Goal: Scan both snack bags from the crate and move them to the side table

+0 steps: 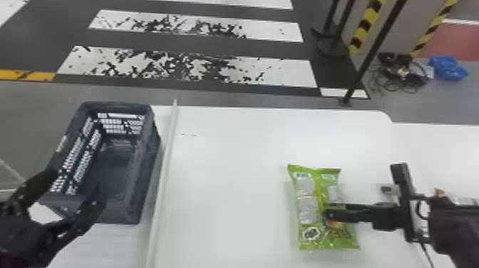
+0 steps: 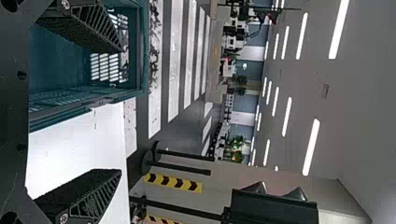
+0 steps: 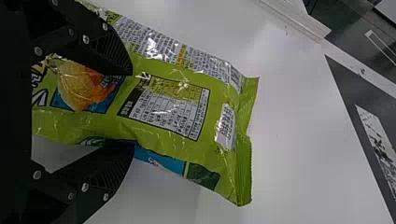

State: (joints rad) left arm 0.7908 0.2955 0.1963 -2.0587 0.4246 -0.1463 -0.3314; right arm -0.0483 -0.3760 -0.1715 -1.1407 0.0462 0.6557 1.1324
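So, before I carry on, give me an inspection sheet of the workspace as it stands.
Surface: white table, pale raised strip between crate and green bag.
Crate: upright, left of the strip.
Green bag: right of the strip, printed side visible.
Second bag: cannot tell; orange-and-white item partly hidden by right arm.
Clutter: blue bundle on the floor beyond the table.
Left gripper: open, at the crate's near end.
Right gripper: at the green bag; grip unclear.
Cables: tangle on the floor beside the bundle; one lead by the right arm.
Surroundings: poles, striped posts, floor stripes.
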